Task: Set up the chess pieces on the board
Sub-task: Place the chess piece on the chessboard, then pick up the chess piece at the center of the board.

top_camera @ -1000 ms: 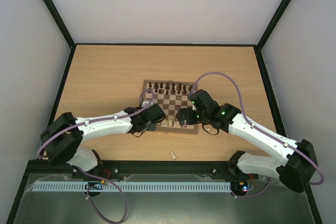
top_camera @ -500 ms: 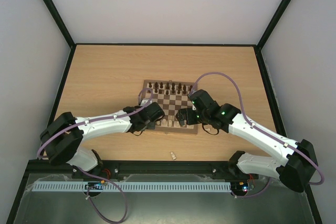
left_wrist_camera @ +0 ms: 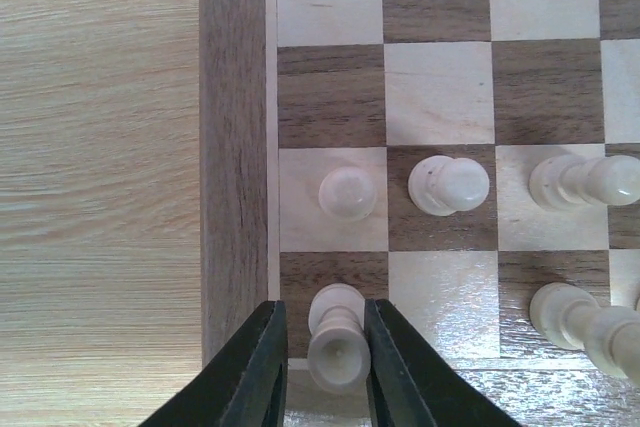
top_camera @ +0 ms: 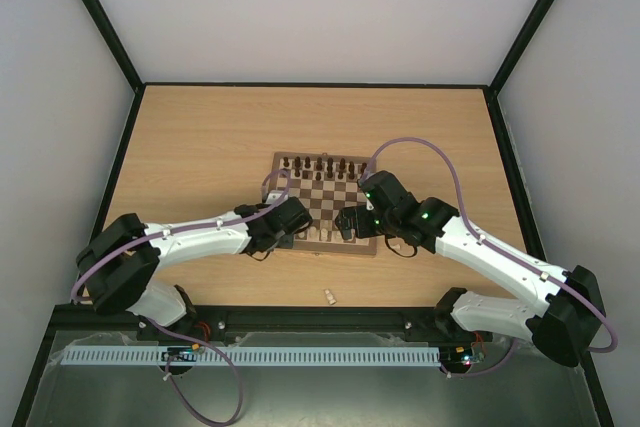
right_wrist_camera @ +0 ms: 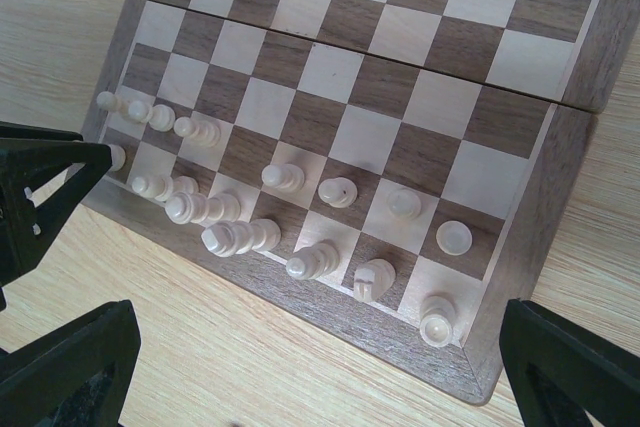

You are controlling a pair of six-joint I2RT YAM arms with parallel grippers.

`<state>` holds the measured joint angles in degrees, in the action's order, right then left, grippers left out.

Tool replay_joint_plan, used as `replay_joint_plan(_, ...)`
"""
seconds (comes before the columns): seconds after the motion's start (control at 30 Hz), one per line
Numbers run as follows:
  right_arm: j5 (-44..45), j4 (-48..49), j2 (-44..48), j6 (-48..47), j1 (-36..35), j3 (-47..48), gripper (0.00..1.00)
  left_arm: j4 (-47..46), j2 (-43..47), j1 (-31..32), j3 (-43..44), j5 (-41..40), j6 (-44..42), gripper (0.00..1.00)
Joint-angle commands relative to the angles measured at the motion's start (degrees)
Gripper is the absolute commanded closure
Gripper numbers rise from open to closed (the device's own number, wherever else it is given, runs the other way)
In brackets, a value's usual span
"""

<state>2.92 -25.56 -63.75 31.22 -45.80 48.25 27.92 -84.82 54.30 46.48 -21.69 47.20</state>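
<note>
The board [top_camera: 326, 203] lies mid-table, with dark pieces [top_camera: 322, 167] along its far rows and cream pieces [right_wrist_camera: 215, 209] along its near rows. My left gripper [left_wrist_camera: 325, 367] stands over the board's near left corner. Its jaws are either side of an upright cream rook [left_wrist_camera: 337, 342] on the corner square: the right finger touches it and a small gap shows at the left finger. Cream pawns [left_wrist_camera: 348, 192] stand one row further in. My right gripper [right_wrist_camera: 310, 387] hovers wide open and empty above the near edge, over a cream knight [right_wrist_camera: 374, 278] and corner rook [right_wrist_camera: 438, 319].
One loose cream piece [top_camera: 328, 296] lies on the table in front of the board, between the arm bases. The left gripper [right_wrist_camera: 40, 182] shows at the left edge of the right wrist view. Black frame rails border the table.
The left arm has shifted very slightly at the board's near left corner. The right arm has not moved.
</note>
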Motion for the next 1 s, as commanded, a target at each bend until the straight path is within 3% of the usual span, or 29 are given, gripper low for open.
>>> replay_joint_plan(0.0,-0.5,-0.4,0.2,-0.6,0.1,-0.8,0.01,1.3,0.2,-0.3,-0.9,-1.9,0.6,0.74)
replay_joint_plan(0.47,0.5,-0.6,-0.2,-0.6,0.1,-0.6,0.01,3.8,5.6,2.4,2.8,-3.1,1.1,0.66)
replay_joint_plan(0.73,1.1,-1.0,-1.5,-0.6,0.1,-0.4,0.01,4.0,18.7,6.1,1.1,-2.9,0.8,0.48)
replay_joint_plan(0.97,-0.2,-2.2,-2.4,-0.5,0.2,0.3,0.01,0.9,31.6,6.6,-4.6,1.9,0.0,0.37)
